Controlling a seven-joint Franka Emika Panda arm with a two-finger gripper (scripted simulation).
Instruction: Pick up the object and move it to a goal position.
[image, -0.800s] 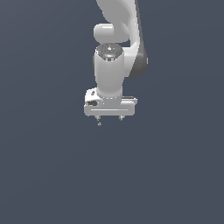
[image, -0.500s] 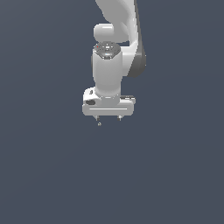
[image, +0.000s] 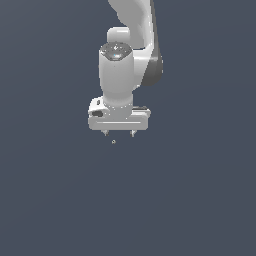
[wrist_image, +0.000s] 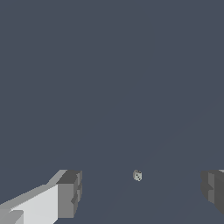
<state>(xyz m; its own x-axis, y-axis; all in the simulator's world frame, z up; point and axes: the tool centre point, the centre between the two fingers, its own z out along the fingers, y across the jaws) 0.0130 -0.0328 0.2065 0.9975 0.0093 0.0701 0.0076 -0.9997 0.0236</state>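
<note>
The object (image: 113, 142) is a tiny pale grey roundish speck just below my gripper (image: 119, 133) in the exterior view, slightly toward that view's left finger. In the wrist view the object (wrist_image: 137, 175) lies between the two grey fingertips (wrist_image: 70, 192), touching neither. The white gripper is open, with its short finger stubs wide apart, and it holds nothing. The arm reaches down from the top of the exterior view.
Only a uniform dark grey-blue background shows around the arm in both views. No goal marker shows.
The arm and gripper have shifted slightly toward the exterior view's left. The speck stays in about the same place below the fingers.
</note>
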